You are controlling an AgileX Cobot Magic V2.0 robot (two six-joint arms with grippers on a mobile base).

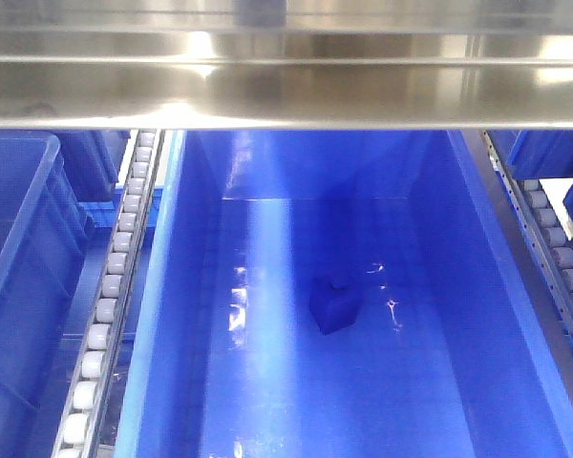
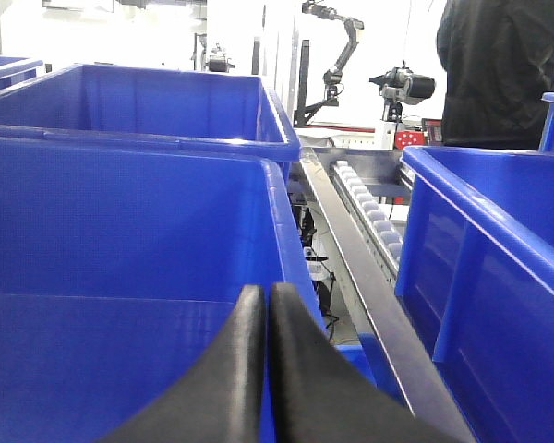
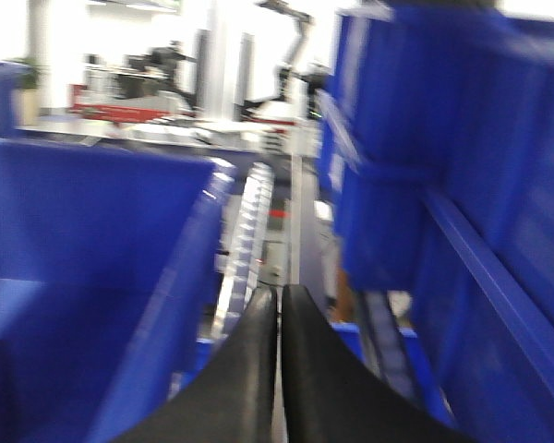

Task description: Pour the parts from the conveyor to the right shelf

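A small dark blue blocky part (image 1: pixel 332 303) is seen lying alone on the floor of the large blue plastic bin (image 1: pixel 477 286) in the front view only, where neither gripper appears. The left gripper (image 2: pixel 266 305) is shown pressed closed and empty over another blue bin (image 2: pixel 120 231); the right gripper (image 3: pixel 280 305), likewise closed on nothing, is blurred beside a white roller rail (image 3: pixel 245 240)

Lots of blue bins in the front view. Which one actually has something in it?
The big middle bin: one small dark-blue part lies on its floor. The left bin shows nothing inside, though only part is visible.
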